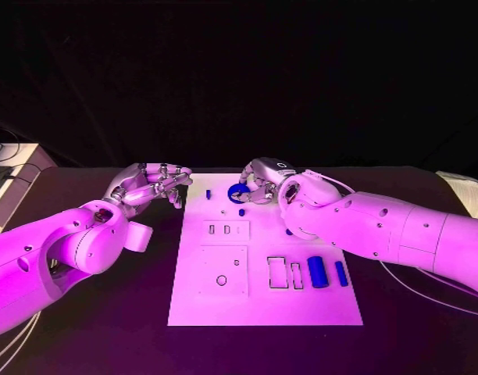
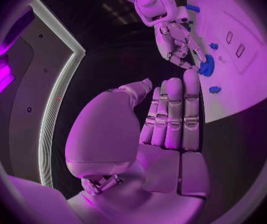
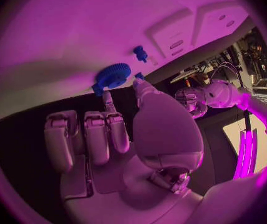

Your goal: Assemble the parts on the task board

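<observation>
Nearest me on the task board, I counted two loose blue cylinder parts lying side by side near its right edge, beside two dark slots; one small blue peg stood near the far left corner, and a second small piece stood just on the near side of the gear. My left hand hovered just off the board's far left corner over the table, holding nothing, fingers straight and close together in the left wrist view. At the far edge my right hand was on the one blue gear, a fingertip and thumb touching its rim; it looked pinched, though the gear also seemed to rest on the board. I judged the step was seating the gear: I should have kept it flat, lined its bore over its post, lowered straight, and not knocked the peg beside it.
</observation>
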